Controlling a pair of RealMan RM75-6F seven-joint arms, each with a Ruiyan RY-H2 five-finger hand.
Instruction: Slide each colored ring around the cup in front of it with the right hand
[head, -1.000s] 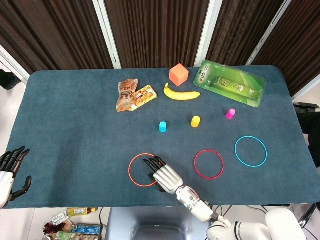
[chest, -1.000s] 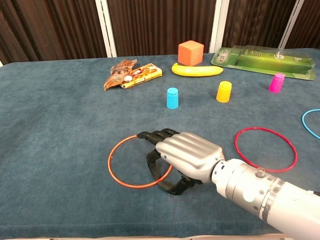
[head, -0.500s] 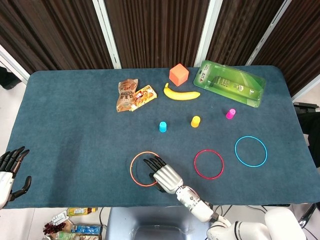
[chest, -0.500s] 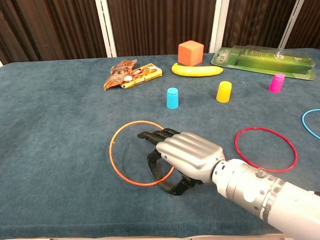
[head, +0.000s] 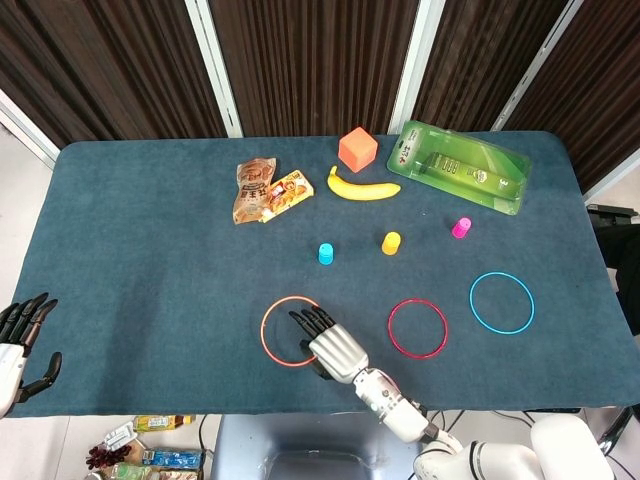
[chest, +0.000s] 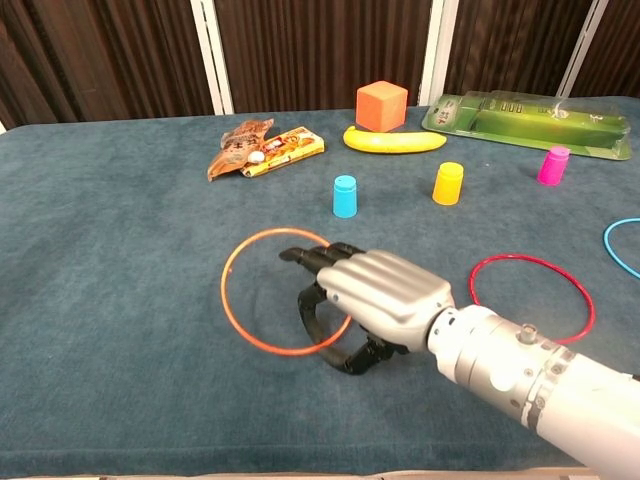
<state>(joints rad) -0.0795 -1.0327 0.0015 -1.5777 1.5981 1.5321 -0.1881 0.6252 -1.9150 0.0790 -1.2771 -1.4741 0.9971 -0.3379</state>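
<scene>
An orange ring (head: 272, 333) (chest: 240, 300) is tilted up off the blue table, a short way nearer me than the blue cup (head: 326, 253) (chest: 344, 196). My right hand (head: 335, 348) (chest: 375, 300) grips the ring's near right arc, its dark fingers (chest: 315, 258) reaching inside the hoop. A red ring (head: 417, 328) (chest: 530, 297) lies before the yellow cup (head: 391, 243) (chest: 448, 183), a light blue ring (head: 501, 302) (chest: 622, 245) before the pink cup (head: 461, 228) (chest: 552, 165). My left hand (head: 18, 345) hangs open off the table's near left corner.
At the back of the table lie a snack packet (head: 265, 192), a banana (head: 362, 188), an orange cube (head: 357, 149) and a green blister pack (head: 460, 165). Dark curtains stand behind the far edge.
My right hand has pushed forward, and the orange ring has been raised in its grip. The left hand has not moved.
</scene>
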